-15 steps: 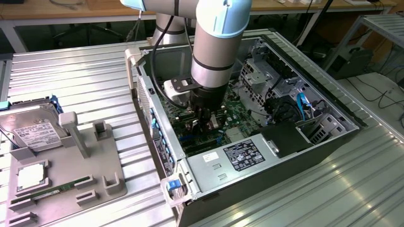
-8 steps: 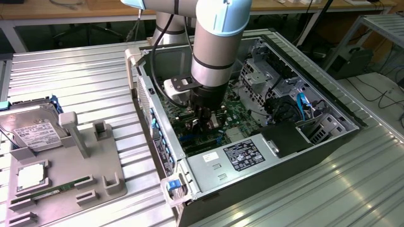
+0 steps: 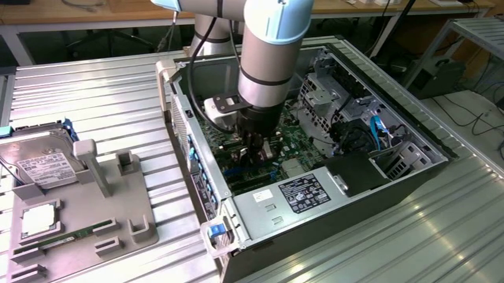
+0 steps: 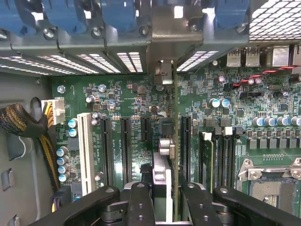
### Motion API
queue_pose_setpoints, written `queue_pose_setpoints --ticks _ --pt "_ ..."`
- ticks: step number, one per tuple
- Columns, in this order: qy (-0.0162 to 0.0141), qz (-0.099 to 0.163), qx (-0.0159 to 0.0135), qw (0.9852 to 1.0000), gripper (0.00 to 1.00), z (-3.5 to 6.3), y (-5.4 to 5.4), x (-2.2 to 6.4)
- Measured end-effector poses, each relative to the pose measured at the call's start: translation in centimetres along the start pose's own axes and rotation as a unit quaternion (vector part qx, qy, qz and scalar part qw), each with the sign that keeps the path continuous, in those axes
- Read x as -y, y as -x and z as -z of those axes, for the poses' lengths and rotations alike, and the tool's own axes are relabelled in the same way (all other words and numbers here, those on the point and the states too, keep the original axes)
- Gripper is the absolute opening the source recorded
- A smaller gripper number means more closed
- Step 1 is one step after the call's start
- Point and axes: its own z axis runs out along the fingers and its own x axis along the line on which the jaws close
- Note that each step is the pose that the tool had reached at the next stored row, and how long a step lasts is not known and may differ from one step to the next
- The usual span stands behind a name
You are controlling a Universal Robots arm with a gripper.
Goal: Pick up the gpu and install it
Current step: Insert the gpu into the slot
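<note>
One arm is seen reaching steeply down into the open case, its grey and pale-blue wrist nearly vertical above the motherboard. The gripper is pointed straight down at the board's middle, and its fingers are closed narrowly on the gpu. In the wrist view the card is held edge-on, upright, between the black pads, with its silver bracket lying against the case's rear slot openings; whether its edge is seated in a slot cannot be told.

From the exterior view's left to its right: a grey holder tray lies at about nine o'clock from the case, bearing a hard drive with a white label, its print too small to be read, a square chip and a thin RAM stick. Next stands the case, with blue latches along its rear wall. At about five o'clock from the gripper the power supply is seen, carrying a black label whose text cannot be made out. At about three o'clock a drive cage and blue cables are seen.

On the board, small white print beside the slots is visible but not legible.
</note>
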Motion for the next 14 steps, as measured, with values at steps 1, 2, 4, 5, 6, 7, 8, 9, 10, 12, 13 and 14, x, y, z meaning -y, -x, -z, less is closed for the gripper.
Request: queue_pose_setpoints --ticks 1,2,4,5,6,7,8,9,10,12,13,14 --pt "0.0 0.001 0.0001 1.0 0.28 0.0 0.06 0.0" --pt "0.0 0.002 0.0001 1.0 0.28 -0.01 0.06 0.0" --pt "0.0 0.002 0.0001 1.0 0.28 -0.01 0.06 0.0" --pt "0.0 0.002 0.0001 1.0 0.28 -0.01 0.06 0.0" --pt "0.0 0.002 0.0001 1.0 0.28 -0.01 0.06 0.0" --pt "0.0 0.002 0.0001 1.0 0.28 -0.01 0.06 0.0" --pt "0.0 0.002 0.0001 1.0 0.28 -0.01 0.06 0.0" --pt "0.0 0.002 0.0 1.0 0.28 -0.01 0.06 0.0" --pt "0.0 0.002 0.0001 1.0 0.28 -0.04 0.07 0.0" --pt "-0.0001 0.002 0.0002 1.0 0.28 -0.16 0.07 0.0" --pt "0.0001 0.002 0.0 1.0 0.28 -0.22 0.06 -0.01" --pt "0.0001 0.002 -0.0001 1.0 0.28 -0.27 0.06 -0.01"
